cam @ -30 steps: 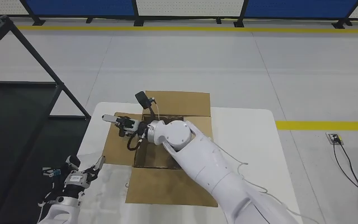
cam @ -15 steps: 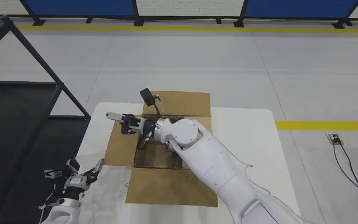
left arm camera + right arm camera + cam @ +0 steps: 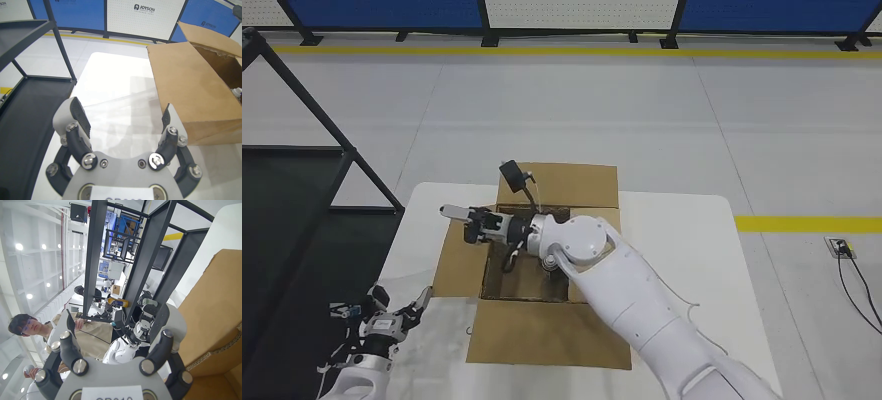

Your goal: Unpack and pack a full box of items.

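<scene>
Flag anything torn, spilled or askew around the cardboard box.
The cardboard box sits on the table, flaps spread. One oddity: a ragged, torn edge along its opening. Nothing looks spilled.

There is one brown cardboard box (image 3: 542, 338), and it stands on one white tabletop (image 3: 682, 250). Two tools are counted: the left tool (image 3: 121, 104) over the tabletop's near left corner and the right tool (image 3: 115, 309) at the box's left side. One black metal rack (image 3: 22, 117) stands at the left, with three shelves.
</scene>
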